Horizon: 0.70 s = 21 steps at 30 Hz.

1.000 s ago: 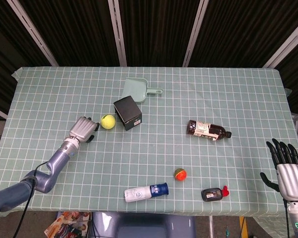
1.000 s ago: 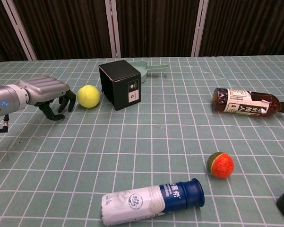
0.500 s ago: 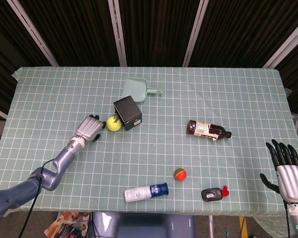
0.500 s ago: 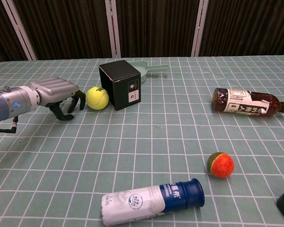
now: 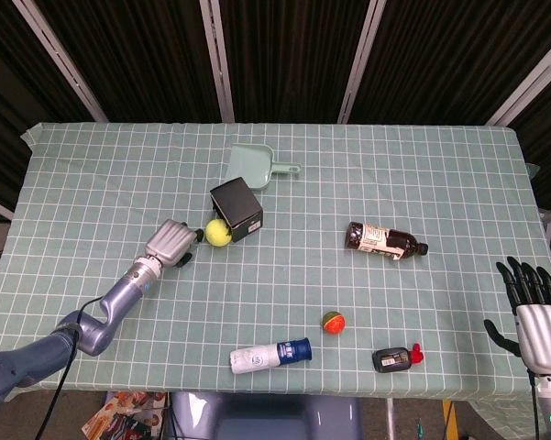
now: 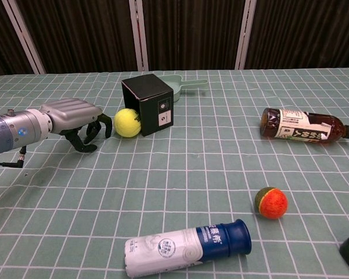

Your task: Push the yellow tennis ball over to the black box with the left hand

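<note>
The yellow tennis ball [image 5: 219, 232] [image 6: 128, 122] rests on the checked cloth, touching the near left side of the black box [image 5: 236, 210] [image 6: 148, 103]. My left hand [image 5: 172, 245] [image 6: 74, 119] lies low on the table just left of the ball, fingers curled down and empty, with a small gap to the ball. My right hand [image 5: 535, 313] hangs off the table's right front corner, fingers spread and empty; the chest view does not show it.
A pale green dustpan [image 5: 255, 168] [image 6: 183, 85] lies behind the box. A brown bottle [image 5: 386, 241] [image 6: 302, 127] lies at the right. Near the front are an orange-green ball [image 5: 333, 322] [image 6: 270, 202], a white bottle with blue cap [image 5: 270, 356] [image 6: 187, 247] and a black bottle with a red cap.
The left hand slid right across the cloth, rolling the tennis ball right until it met the black box. The right hand barely moved.
</note>
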Each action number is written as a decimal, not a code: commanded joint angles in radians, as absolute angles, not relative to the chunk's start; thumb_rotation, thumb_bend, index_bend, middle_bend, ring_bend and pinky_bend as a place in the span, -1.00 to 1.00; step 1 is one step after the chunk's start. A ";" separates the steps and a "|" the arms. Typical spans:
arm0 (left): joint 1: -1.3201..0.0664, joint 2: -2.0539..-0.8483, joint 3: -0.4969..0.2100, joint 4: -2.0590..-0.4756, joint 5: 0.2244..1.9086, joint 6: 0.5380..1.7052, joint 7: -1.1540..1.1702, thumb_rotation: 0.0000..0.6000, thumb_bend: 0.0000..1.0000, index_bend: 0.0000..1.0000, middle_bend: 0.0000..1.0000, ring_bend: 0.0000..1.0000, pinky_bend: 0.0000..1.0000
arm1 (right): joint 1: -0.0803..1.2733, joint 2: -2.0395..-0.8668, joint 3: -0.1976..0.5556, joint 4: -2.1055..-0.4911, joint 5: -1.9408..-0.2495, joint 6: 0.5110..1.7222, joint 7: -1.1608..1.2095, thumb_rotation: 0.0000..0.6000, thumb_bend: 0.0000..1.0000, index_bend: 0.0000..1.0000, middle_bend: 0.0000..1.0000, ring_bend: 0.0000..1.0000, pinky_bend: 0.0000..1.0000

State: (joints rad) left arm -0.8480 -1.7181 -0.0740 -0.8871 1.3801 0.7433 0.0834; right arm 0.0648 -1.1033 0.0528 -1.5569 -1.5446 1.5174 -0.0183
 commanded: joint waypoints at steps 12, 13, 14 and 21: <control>-0.853 -1.711 -0.063 -0.930 1.451 0.807 -0.044 1.00 -0.36 -0.19 0.29 -0.13 0.25 | 0.068 -1.106 0.053 -1.557 -1.540 1.508 -0.025 1.00 -0.41 -1.00 -1.00 -1.00 -1.00; -0.853 -1.709 -0.059 -0.937 1.461 0.815 -0.068 1.00 -0.36 -0.18 0.30 -0.13 0.25 | 0.068 -1.106 0.054 -1.557 -1.539 1.508 -0.026 1.00 -0.41 -1.00 -1.00 -1.00 -1.00; -0.853 -1.706 -0.056 -0.945 1.467 0.817 -0.088 1.00 -0.36 -0.17 0.31 -0.11 0.27 | 0.068 -1.106 0.054 -1.557 -1.539 1.507 -0.026 1.00 -0.41 -1.00 -1.00 -1.00 -1.00; -0.853 -1.669 -0.039 -0.995 1.506 0.844 -0.160 1.00 -0.36 -0.13 0.36 -0.04 0.34 | 0.068 -1.106 0.054 -1.555 -1.540 1.509 -0.022 1.00 -0.41 -1.00 -1.00 -1.00 -1.00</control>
State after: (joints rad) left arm -0.8533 -1.6724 -0.0416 -0.9916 1.5024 0.8409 -0.1571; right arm 0.0677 -1.1057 0.0542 -1.5548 -1.5397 1.5087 -0.0220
